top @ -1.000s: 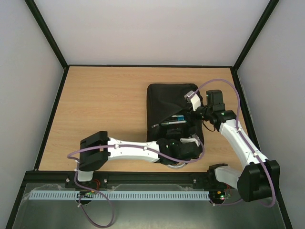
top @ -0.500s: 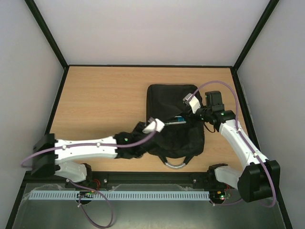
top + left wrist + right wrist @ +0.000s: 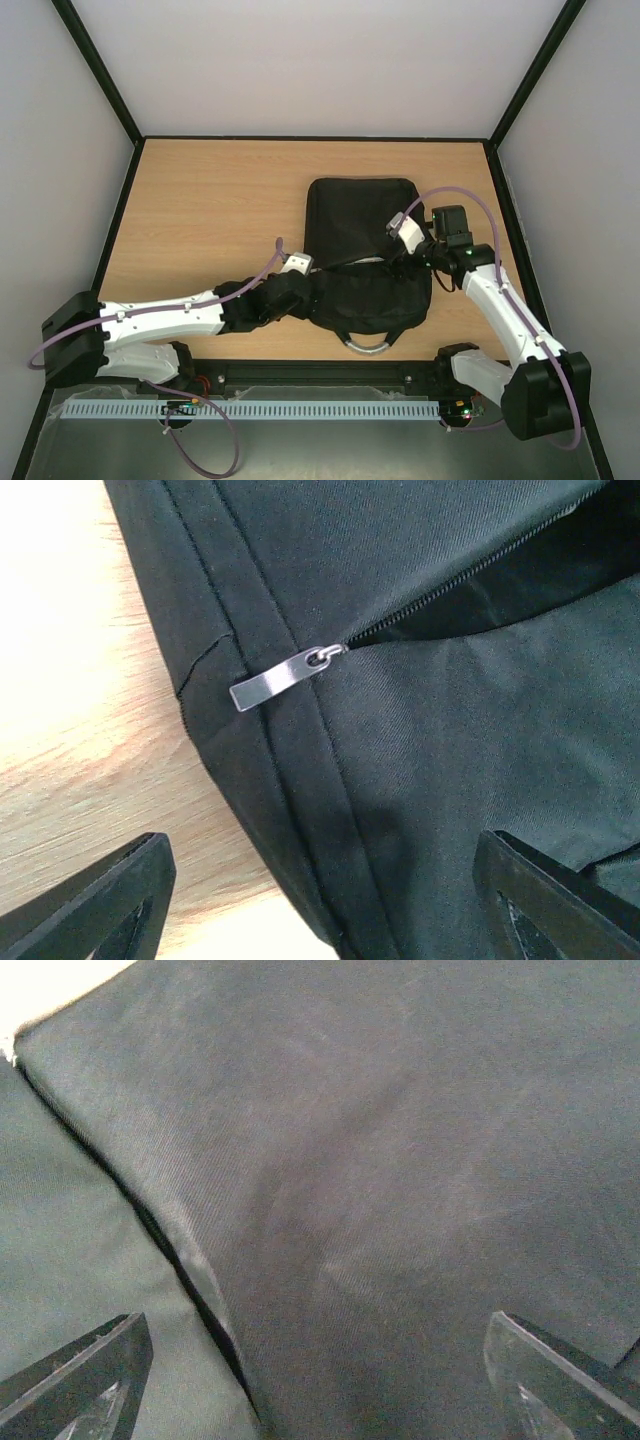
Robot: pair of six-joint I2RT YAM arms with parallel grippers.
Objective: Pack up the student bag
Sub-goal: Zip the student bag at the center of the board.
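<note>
The student bag [image 3: 360, 225], a large black backpack, lies flat on the wooden table with its grey handle loop [image 3: 366, 346] toward the arms. In the left wrist view a silver zipper pull [image 3: 275, 680] rests at the end of a partly open zipper [image 3: 455, 585] near the bag's left edge. My left gripper [image 3: 308, 282] hovers over that edge, open and holding nothing; its fingers [image 3: 90, 900] straddle the bag's side seam. My right gripper [image 3: 398, 252] is open just above the bag's right part. Between its fingertips [image 3: 565, 1380] only black fabric and a dark seam [image 3: 170, 1260] show.
Black frame rails [image 3: 115, 220] and pale walls enclose the wooden table [image 3: 210, 210]. Both arm bases sit on the rail at the near edge [image 3: 320, 375]. Purple cables loop off both arms.
My left arm swung away from the bag's near side to its left edge. My right gripper opened and let go of the bag's flap, which has dropped flat over the opening.
</note>
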